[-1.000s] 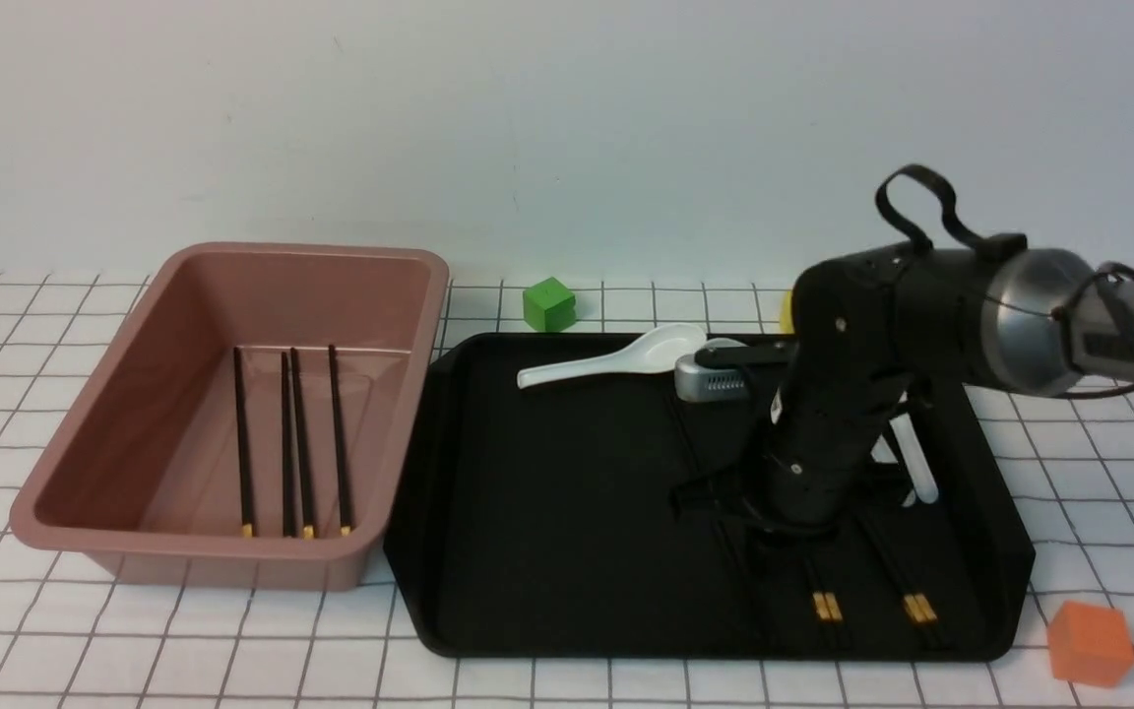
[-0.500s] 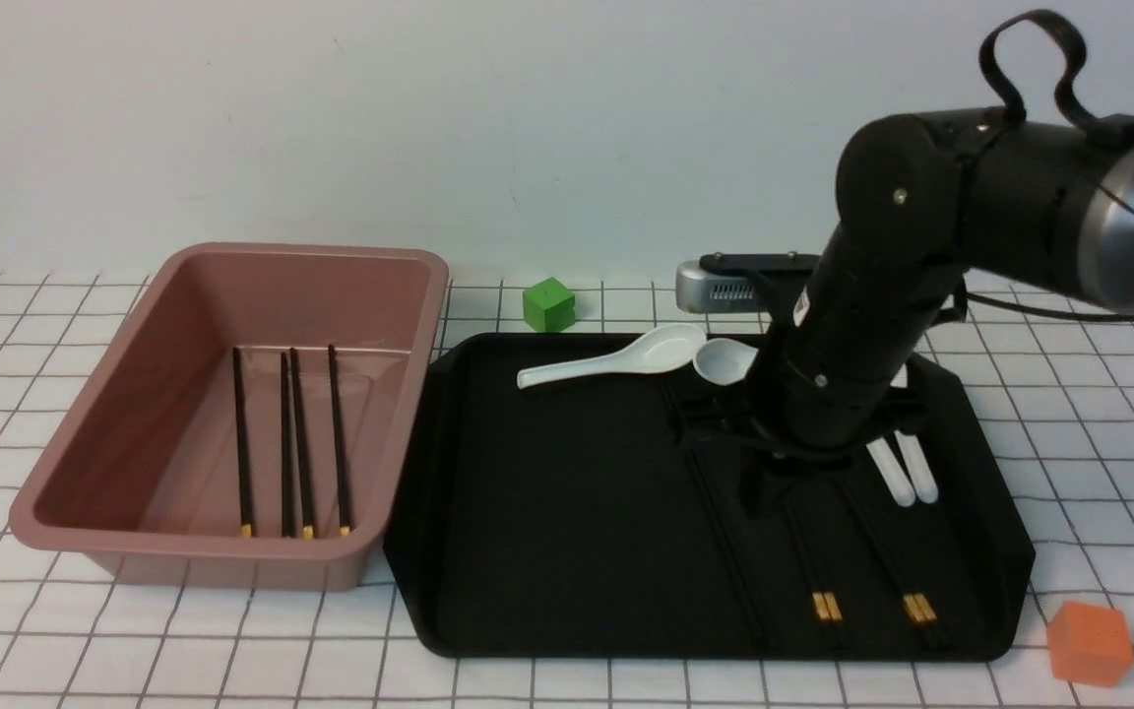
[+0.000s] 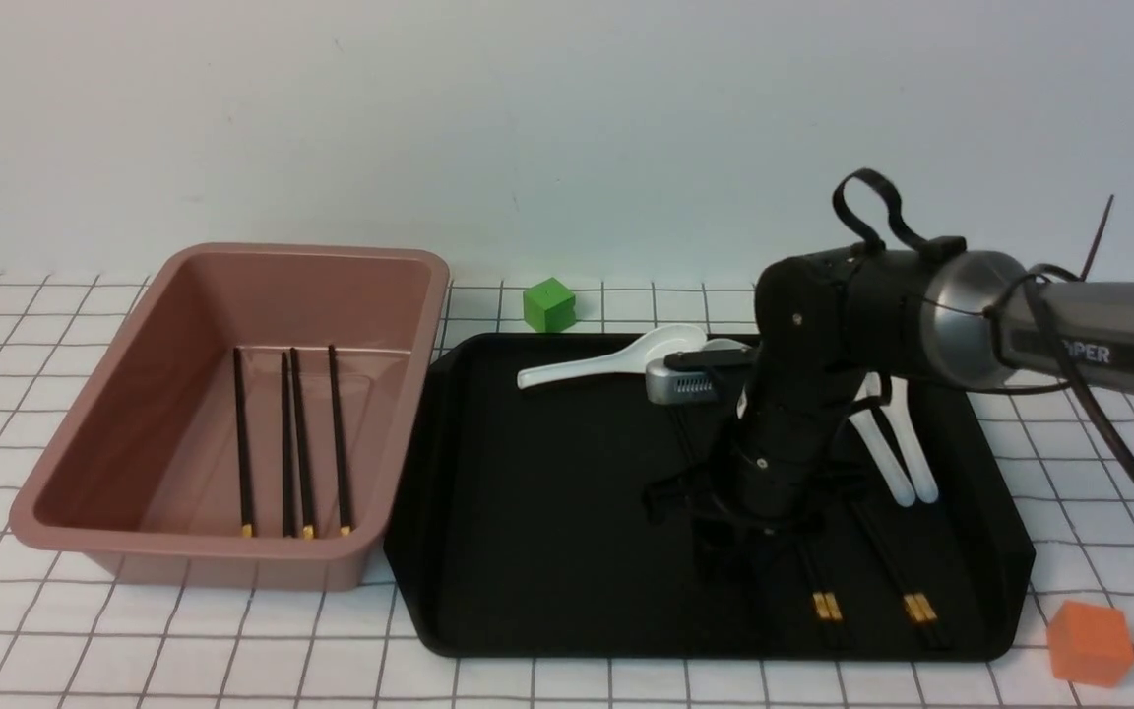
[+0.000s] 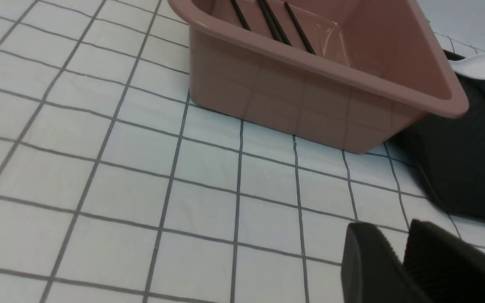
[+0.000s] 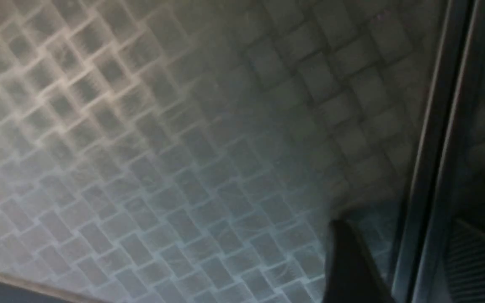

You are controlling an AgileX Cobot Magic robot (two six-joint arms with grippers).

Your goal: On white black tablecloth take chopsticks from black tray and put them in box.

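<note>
The black tray [image 3: 547,512] lies on the tablecloth [image 3: 1069,463], right of the pink box [image 3: 232,556]. The box holds several black chopsticks [image 3: 296,443]. More chopsticks [image 3: 828,603] with gold bands lie in the tray's right half. My right gripper [image 3: 729,542] is down at the tray floor, just left of them. In the right wrist view it [image 5: 398,240] is open, and a thin dark chopstick [image 5: 434,160] runs between its fingers [image 5: 347,261]. My left gripper [image 4: 394,240] is partly open and empty over bare cloth, near the box [image 4: 310,84] and the tray corner [image 4: 457,168].
White soup spoons lie in the tray at its far edge [image 3: 606,364] and on its right side [image 3: 897,453]. A green cube [image 3: 548,303] sits behind the tray. An orange cube [image 3: 1089,642] sits at the tray's front right corner.
My right arm rose above the tray half a second ago. It has come back down to the tray floor, a little further left than a second ago.
</note>
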